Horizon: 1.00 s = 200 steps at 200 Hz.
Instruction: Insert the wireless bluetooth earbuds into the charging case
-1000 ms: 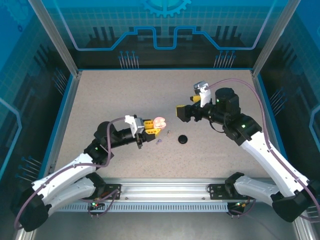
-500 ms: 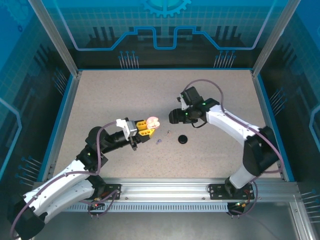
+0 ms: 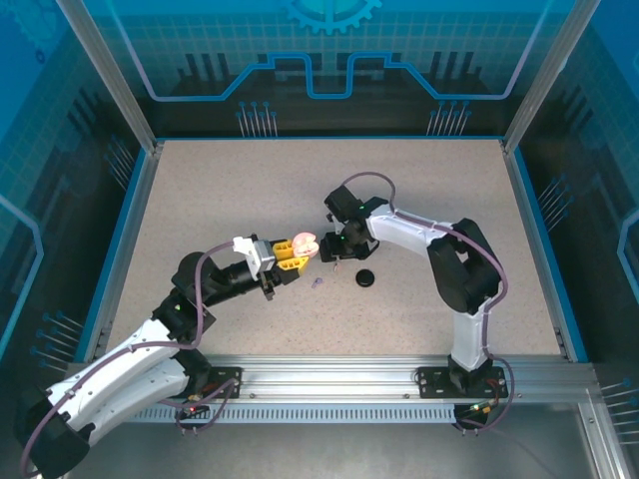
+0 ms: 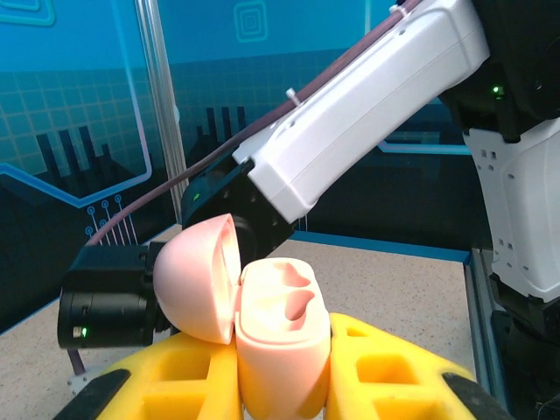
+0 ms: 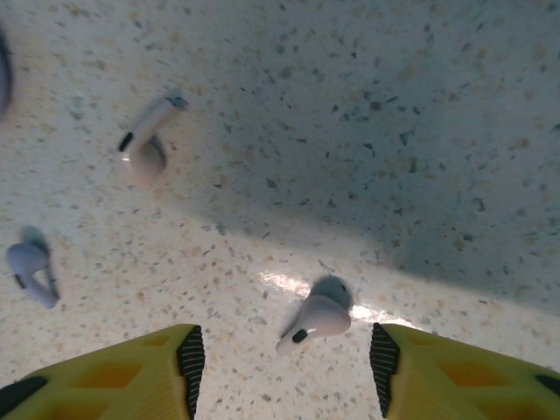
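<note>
My left gripper (image 3: 292, 255) is shut on the pale pink charging case (image 4: 284, 332), held upright between its yellow fingers. The lid (image 4: 197, 276) is hinged open to the left and both sockets are empty. My right gripper (image 5: 284, 367) points down at the table just right of the case (image 3: 306, 242), open. One pale pink earbud (image 5: 317, 317) lies between its pads with a gap on each side. A second pale pink earbud (image 5: 144, 150) and a lilac earbud (image 5: 31, 267) lie further left on the table.
A black round disc (image 3: 366, 277) lies on the speckled table right of the right gripper (image 3: 335, 249). A lilac bud (image 3: 317, 283) lies in front of the case. Blue walls ring the table (image 3: 439, 190).
The right arm has swung left and down to the table beside the case, and its jaws have narrowed. The left arm shifted slightly early on, then held still with the case.
</note>
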Motion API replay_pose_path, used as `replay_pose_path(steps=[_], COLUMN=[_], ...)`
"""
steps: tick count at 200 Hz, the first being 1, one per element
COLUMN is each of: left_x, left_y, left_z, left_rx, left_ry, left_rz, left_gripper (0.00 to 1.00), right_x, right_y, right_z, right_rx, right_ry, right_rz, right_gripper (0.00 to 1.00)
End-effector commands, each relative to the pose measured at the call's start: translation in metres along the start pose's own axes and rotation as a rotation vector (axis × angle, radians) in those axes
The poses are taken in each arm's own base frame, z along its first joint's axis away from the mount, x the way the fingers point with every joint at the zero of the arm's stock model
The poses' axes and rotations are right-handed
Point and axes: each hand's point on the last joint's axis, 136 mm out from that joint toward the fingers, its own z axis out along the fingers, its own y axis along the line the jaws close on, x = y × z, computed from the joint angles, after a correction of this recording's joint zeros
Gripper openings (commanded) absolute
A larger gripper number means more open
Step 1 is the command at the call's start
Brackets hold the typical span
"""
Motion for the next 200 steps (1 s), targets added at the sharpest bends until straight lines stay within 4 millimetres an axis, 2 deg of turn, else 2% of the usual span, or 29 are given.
replay_pose_path(steps=[1, 39, 101, 200], left_x=[0.002, 0.002, -0.001, 0.002], left_y=[-0.001, -0.001, -0.002, -0.002], left_z=[-0.003, -0.003, -0.004, -0.004], left_rx=[-0.007, -0.01, -0.009, -0.011], left_ry=[-0.002, -0.002, -0.009, -0.001], left_rz=[0.018, 0.015, 0.022, 0.024], left_gripper=[0.09, 0.09, 0.09, 0.1], right_x=[0.002, 0.006, 0.01, 0.017], right_y=[0.003, -0.005, -0.004, 0.007], right_z=[0.008, 0.014, 0.023, 0.027], right_rx=[0.008, 0.043, 0.044, 0.051], right_ry=[0.028, 0.045, 0.077, 0.107], right_rz=[0.021, 0.024, 0.021, -0.022], right_gripper=[0.53, 0.52, 0.47, 0.42])
